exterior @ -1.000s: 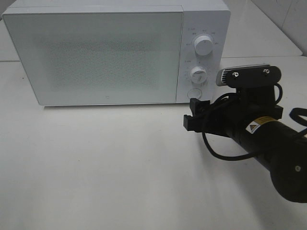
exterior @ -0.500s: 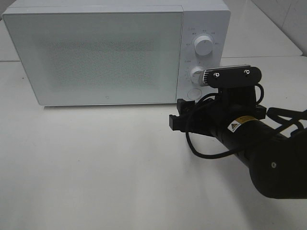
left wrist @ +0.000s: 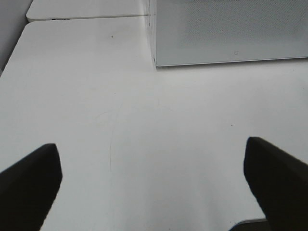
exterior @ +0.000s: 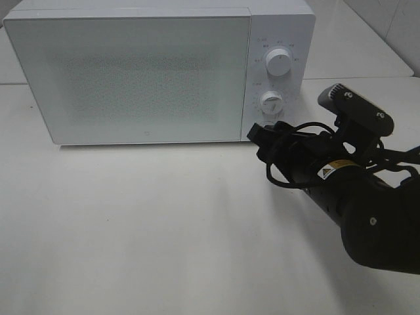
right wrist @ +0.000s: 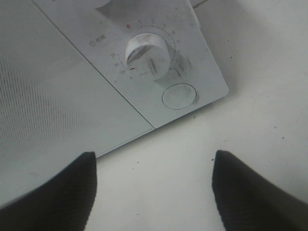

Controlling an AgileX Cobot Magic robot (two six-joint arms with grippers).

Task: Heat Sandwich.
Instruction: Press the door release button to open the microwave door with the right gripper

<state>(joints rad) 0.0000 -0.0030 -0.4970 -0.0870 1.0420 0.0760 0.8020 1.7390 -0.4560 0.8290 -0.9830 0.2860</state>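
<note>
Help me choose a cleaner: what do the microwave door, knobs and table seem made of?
Door: smooth pale panel with a fine dot mesh behind it, likely glass or clear plastic. Knobs: white moulded plastic, apparently; the lower one's face looks slightly shiny. Table: white, matte, even surface, probably laminate or painted board.

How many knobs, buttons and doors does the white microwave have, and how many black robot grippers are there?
Round white dial knobs: 2
Round flat white push button: 1
Frosted white microwave door: 1
Black robot grippers (left gripper, right gripper): 2
Total: 6
</note>
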